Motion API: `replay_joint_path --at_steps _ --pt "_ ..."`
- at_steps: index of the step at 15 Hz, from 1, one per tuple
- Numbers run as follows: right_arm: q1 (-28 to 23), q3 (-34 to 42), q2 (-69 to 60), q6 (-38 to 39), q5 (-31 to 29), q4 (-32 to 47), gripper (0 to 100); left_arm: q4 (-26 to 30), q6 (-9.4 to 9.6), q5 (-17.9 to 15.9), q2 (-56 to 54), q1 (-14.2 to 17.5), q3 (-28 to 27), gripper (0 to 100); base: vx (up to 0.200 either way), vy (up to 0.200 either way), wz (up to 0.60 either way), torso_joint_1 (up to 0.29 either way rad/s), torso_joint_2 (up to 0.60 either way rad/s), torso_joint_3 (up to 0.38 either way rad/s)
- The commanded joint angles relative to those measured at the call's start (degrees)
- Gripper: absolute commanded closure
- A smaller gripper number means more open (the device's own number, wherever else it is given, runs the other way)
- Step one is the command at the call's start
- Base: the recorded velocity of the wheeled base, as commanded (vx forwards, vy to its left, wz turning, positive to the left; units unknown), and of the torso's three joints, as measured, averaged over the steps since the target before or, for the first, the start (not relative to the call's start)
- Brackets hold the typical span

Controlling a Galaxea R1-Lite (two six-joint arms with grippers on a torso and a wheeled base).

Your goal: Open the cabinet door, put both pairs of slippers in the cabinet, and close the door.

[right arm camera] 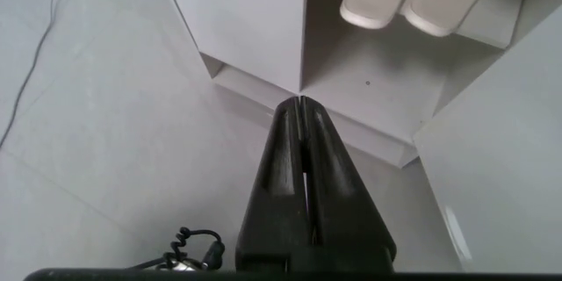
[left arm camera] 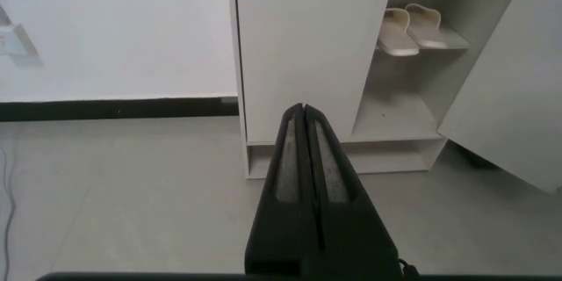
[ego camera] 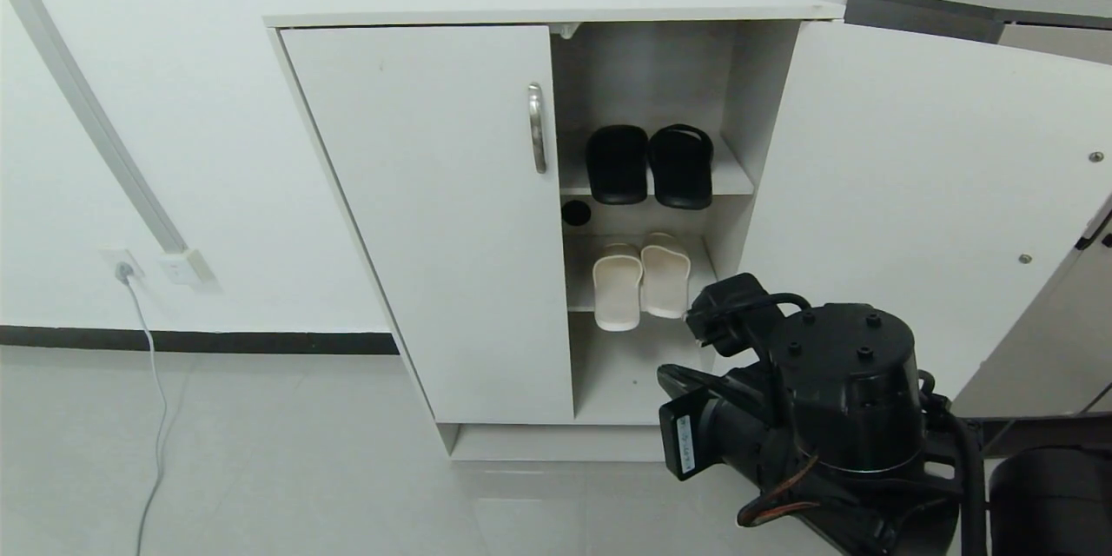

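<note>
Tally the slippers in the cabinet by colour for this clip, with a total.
Black slippers: 2
White slippers: 2
Total: 4 slippers, all on shelves inside the cabinet

No legible text, number or sign was found in any view. One white label point(ego camera: 686, 444) was noted on the black housing point(ego camera: 838, 395) of the right arm. It bore dark print too small to be read.
</note>
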Motion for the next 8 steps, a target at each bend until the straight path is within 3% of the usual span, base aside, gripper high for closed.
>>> replay_joint_path --at_steps 1,8 --pt "-0.06 0.1 0.35 0.01 -0.01 -0.03 100 -0.01 -0.04 -0.08 0.05 0.02 0.01 100 0.0 0.0 0.0 0.0 0.0 0.0" --pt "-0.33 0.01 0.35 0.01 -0.1 0.06 100 -0.01 -0.04 0.0 0.05 0.02 0.01 100 0.0 0.0 0.0 0.0 -0.01 -0.015"
